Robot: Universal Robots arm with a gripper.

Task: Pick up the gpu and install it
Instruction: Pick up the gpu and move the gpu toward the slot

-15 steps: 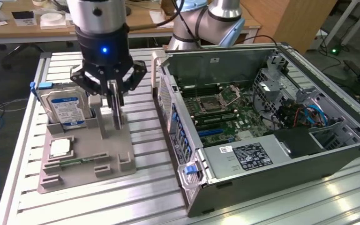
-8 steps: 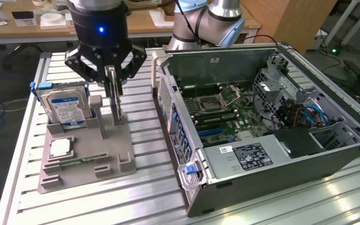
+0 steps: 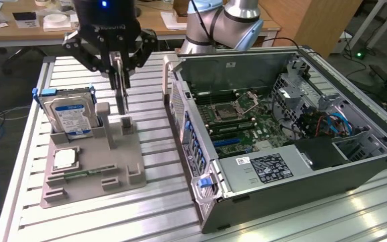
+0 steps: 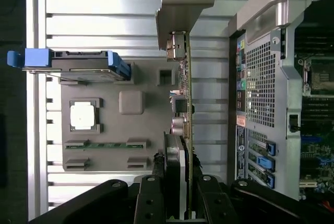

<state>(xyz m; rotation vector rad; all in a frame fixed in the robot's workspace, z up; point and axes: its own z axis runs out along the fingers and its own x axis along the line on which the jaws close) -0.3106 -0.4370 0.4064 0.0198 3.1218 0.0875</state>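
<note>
My jaws are clenched on the gpu [image 3: 121, 93], which hangs edge-on over the grey holder [image 3: 92, 174] beside the open computer case [image 3: 314, 176], where so narrow a grip could let it tilt and clip the case wall.

End of gpu [image 4: 185, 93] behind pincer [image 4: 177, 182]

Blk claw [image 3: 118, 68], grn gpu [image 4: 186, 104], grey tray [image 3: 92, 176].
</note>
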